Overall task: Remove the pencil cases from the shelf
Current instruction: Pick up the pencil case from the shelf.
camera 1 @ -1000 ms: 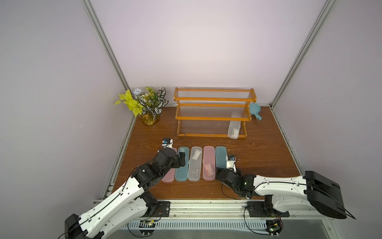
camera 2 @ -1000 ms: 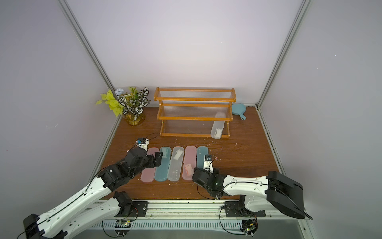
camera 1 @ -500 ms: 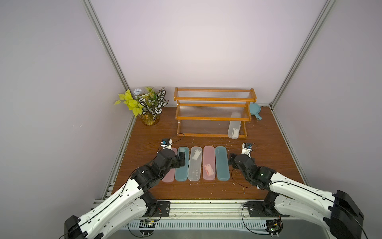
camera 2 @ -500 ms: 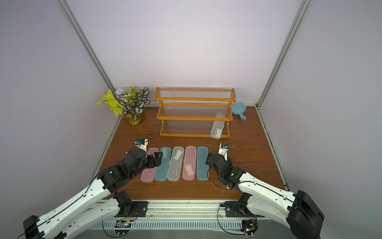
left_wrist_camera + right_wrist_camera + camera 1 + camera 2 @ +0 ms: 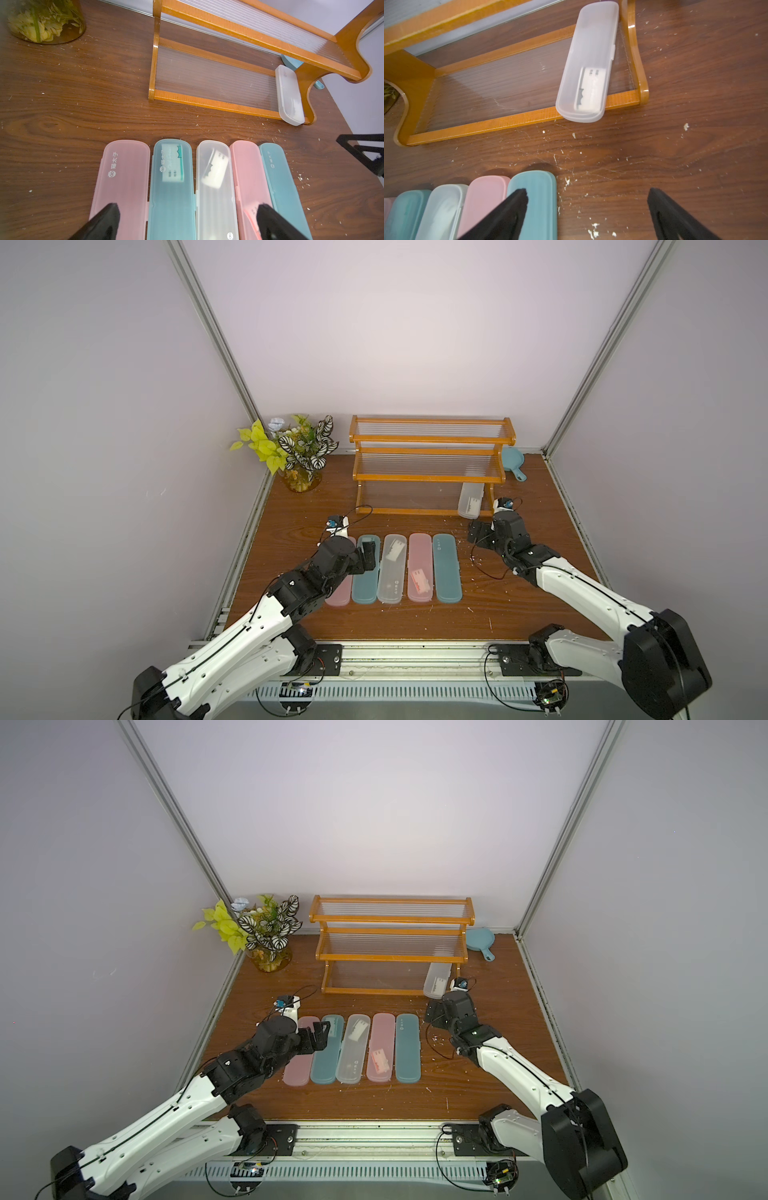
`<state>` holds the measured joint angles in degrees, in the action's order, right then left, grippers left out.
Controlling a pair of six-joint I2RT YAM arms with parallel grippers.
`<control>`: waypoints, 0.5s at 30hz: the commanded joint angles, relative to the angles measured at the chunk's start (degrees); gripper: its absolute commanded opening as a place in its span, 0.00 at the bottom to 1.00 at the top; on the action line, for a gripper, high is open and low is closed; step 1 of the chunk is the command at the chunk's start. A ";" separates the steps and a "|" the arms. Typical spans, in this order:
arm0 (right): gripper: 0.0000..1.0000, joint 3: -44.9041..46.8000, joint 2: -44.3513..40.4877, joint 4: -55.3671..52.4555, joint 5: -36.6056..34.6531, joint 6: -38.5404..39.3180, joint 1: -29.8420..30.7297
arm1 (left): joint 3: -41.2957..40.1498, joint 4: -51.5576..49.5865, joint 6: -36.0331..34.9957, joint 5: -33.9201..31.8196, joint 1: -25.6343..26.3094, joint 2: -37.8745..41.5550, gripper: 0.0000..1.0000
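Top views: the shelf (image 5: 432,440) stood at the back of the table (image 5: 519,614). One clear case (image 5: 471,500) lay on its bottom tier at the right end. It ran front to back, with its near end poking over the front rail. Five cases (image 5: 392,568) lay side by side on the table in front of the shelf: pink, teal, clear, pink, teal from the left. The left gripper (image 5: 369,553) hung over the leftmost pink and teal ones, jaws spread, grasping nothing. The right gripper (image 5: 476,534) sat just right of the row, near the shelf's front right corner and close to the clear case. Its jaws were also released and empty. A plant (image 5: 297,448) stood in the back left corner, and a small teal pan (image 5: 512,460) sat behind the shelf's right end.

Left wrist: the two black fingers (image 5: 104,222) were wide apart above the row, spanning from the first pink case to the second, with nothing clamped. The clear case showed beyond them on the bottom tier.

Right wrist: the fingers (image 5: 512,209) were wide apart, one over the end of the rightmost teal case and the other over bare table. The clear case lay ahead, not touched, with a white card inside.
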<state>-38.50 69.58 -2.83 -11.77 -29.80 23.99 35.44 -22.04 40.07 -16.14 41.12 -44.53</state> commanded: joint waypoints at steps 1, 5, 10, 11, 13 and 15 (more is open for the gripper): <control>0.98 -4.44 3.91 3.25 5.98 3.62 -1.94 | 0.20 0.45 -0.70 -0.91 -0.69 0.06 0.97; 0.99 -8.33 9.60 4.38 7.33 4.35 -3.55 | 0.40 -0.53 -0.53 -1.50 -0.69 0.48 0.97; 0.99 -12.04 15.91 5.03 7.68 4.22 -4.43 | 0.50 -1.86 -0.44 -2.46 -0.69 1.53 0.97; 0.99 -12.60 16.92 5.24 7.30 3.98 -4.46 | 0.55 -2.10 -0.45 -2.68 -0.69 1.64 0.97; 0.98 -13.29 18.46 5.42 6.57 3.24 -4.50 | 0.83 -2.63 -0.52 -2.85 -0.69 1.68 0.97; 0.98 -13.92 19.78 5.89 6.49 2.49 -4.54 | 1.20 -3.07 -0.80 -2.93 -0.69 1.48 0.97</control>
<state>-50.30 88.71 1.13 -5.45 -26.85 19.75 35.44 -23.11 40.07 -17.54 41.12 -43.33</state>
